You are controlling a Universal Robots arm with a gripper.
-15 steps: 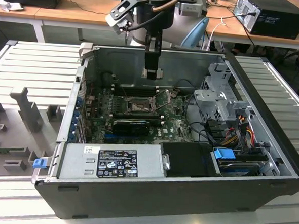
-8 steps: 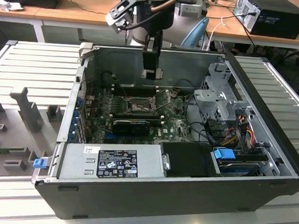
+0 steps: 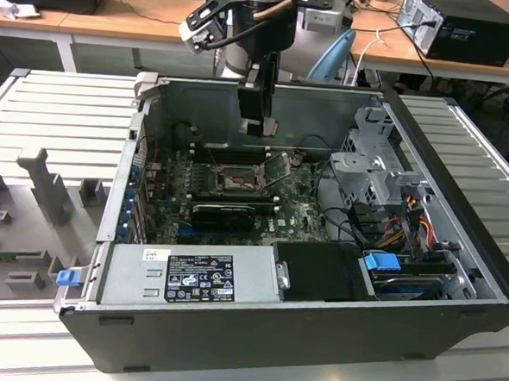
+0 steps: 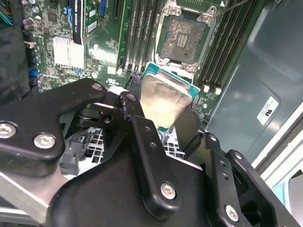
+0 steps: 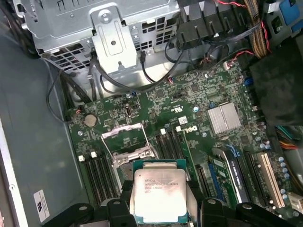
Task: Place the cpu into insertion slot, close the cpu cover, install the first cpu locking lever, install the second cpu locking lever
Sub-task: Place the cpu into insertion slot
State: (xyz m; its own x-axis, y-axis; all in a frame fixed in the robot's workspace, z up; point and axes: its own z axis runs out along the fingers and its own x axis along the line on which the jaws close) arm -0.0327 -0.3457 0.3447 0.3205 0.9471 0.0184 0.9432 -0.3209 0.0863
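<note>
Claw [image 5: 160, 204] gripping cpu [image 5: 158, 189], insertion slot [image 5: 125, 163] partly hidden behind it

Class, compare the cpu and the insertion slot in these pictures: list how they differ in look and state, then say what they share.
The cpu has a pale silvery face; the insertion slot is dark inside a grey metal rim. The cpu is clamped in the gripper above the green board; the insertion slot sits fixed on it, empty and uncovered. Both are square.
</note>
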